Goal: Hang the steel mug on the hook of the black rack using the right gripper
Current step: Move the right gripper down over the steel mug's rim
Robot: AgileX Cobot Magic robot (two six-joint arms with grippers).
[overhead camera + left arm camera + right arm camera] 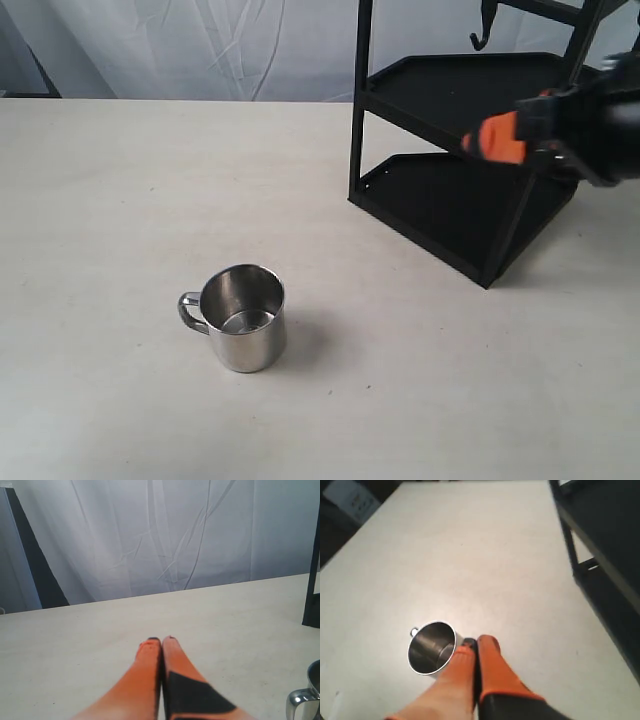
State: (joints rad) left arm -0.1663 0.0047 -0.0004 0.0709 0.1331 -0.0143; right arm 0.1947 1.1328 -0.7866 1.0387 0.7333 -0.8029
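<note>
Right gripper up high, fingers pressed together, holding nothing

The black right gripper with orange pads [476, 642] hangs off to the side of the small shiny steel mug [243, 318], well apart. The mug looks light, hard, slippery; grab its rim. The tall black rack [470, 150] stands beside.

A staged robot test bench, not a home or kitchen.

A plain pale desk [120, 200] stands before a wrinkled white cloth backdrop [200, 45] that closes off the whole rear. Only 2 props sit on it: a steel mug [243, 318] and a black rack [460, 150], well apart. An orange-padded right gripper [490, 140] hangs over the rack side.
</note>
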